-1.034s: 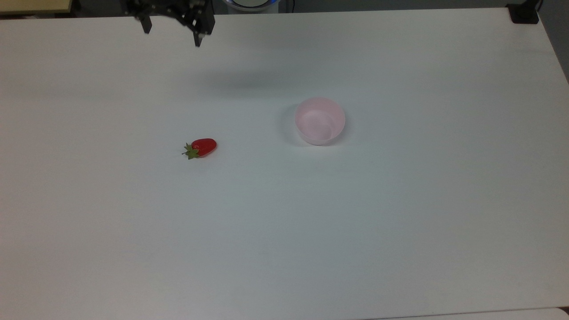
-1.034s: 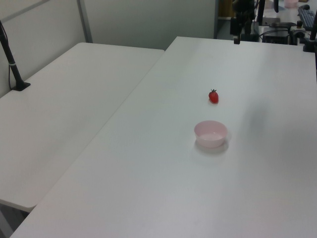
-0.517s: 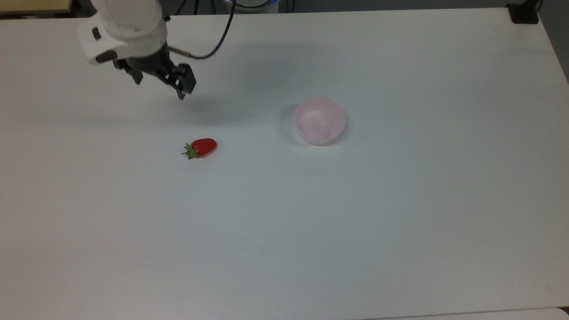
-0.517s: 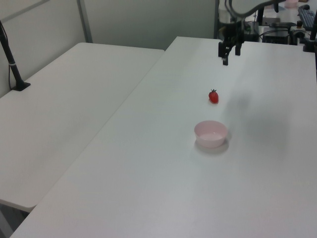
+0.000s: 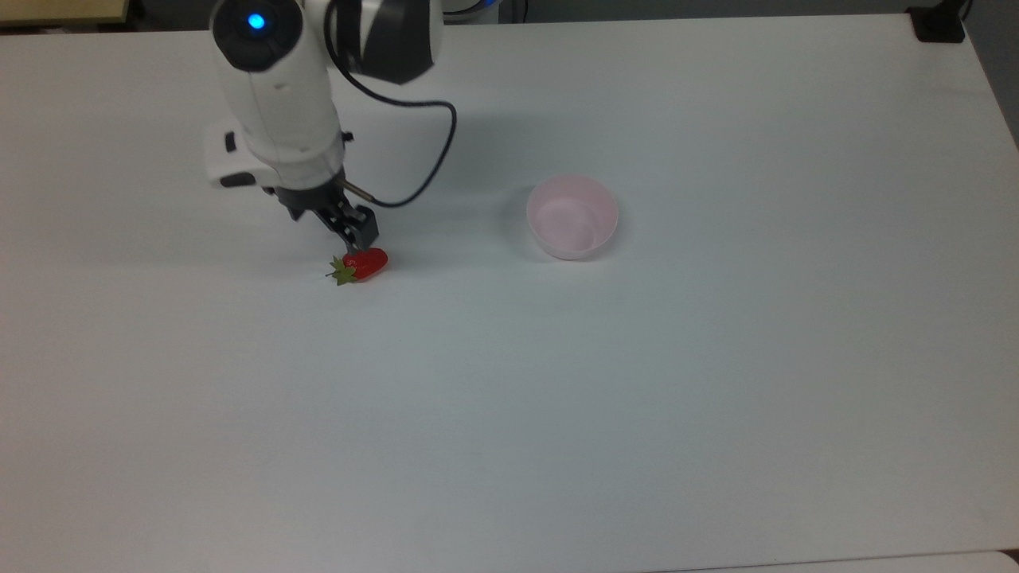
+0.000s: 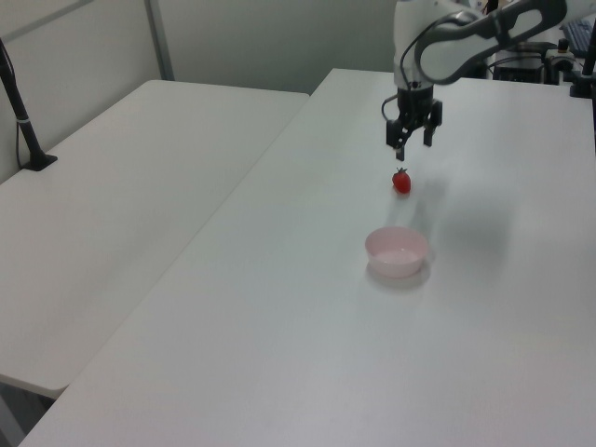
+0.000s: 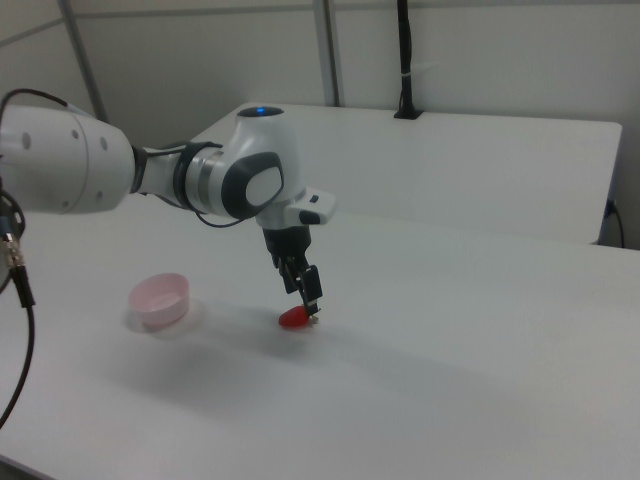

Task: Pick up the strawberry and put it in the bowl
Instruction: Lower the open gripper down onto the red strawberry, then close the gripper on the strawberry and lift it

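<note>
I work in a robotics lab: my white arm (image 7: 200,180) reaches over a plain white table (image 5: 637,398), with a 2nd white table (image 6: 112,214) just beside it. Grey partition panels (image 6: 270,37) stand behind the 2nd table, and a black camera pole (image 6: 20,112) is clamped at its edge. Beyond the plain white table's far end, cluttered equipment desks (image 6: 535,60) carry cables.

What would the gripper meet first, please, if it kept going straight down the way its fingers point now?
Most likely the strawberry: the open gripper hangs just above it, fingers pointing down. How well centred it is remains unclear.
</note>
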You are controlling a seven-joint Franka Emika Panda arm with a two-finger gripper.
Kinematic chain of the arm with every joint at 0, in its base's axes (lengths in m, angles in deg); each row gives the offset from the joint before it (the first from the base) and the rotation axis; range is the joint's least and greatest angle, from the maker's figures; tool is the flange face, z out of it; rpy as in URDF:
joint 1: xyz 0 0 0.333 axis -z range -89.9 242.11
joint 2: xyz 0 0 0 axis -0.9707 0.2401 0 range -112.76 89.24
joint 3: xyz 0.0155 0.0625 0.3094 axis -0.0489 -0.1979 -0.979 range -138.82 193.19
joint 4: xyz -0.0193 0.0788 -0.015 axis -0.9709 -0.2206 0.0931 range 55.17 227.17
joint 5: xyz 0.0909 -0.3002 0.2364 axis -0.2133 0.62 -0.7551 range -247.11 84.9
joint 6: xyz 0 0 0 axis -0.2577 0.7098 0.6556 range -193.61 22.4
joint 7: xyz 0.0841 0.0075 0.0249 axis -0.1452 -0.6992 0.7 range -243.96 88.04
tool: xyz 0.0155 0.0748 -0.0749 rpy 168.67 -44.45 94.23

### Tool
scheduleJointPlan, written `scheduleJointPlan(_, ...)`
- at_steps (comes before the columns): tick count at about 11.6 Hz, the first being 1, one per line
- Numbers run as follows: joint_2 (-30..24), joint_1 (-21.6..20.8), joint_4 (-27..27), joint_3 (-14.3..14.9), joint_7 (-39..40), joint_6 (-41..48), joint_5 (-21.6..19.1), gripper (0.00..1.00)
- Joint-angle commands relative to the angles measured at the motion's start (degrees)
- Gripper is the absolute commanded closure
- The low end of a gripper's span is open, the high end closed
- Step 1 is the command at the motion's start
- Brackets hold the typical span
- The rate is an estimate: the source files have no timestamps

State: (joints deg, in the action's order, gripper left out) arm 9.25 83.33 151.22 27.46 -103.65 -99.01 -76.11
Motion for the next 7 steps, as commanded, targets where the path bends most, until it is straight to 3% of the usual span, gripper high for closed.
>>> scheduleJointPlan(1,3.76,-0.8,0.33,-1.77,-6.63,-6.84,0.01,0.18)
scheduleJointPlan(2,4.56,-1.07,0.33,-1.94,-7.43,-8.17,0.27,0.2)
scheduleJointPlan(3,4.74,-1.16,0.33,-2.03,-7.61,-8.79,0.28,0.28)
scheduleJointPlan(5,4.83,-1.25,0.33,-2.21,-7.35,-8.88,0.36,0.58)
scheduleJointPlan(7,3.87,-1.25,0.59,-2.56,-4.39,-7.84,2.89,0.71)
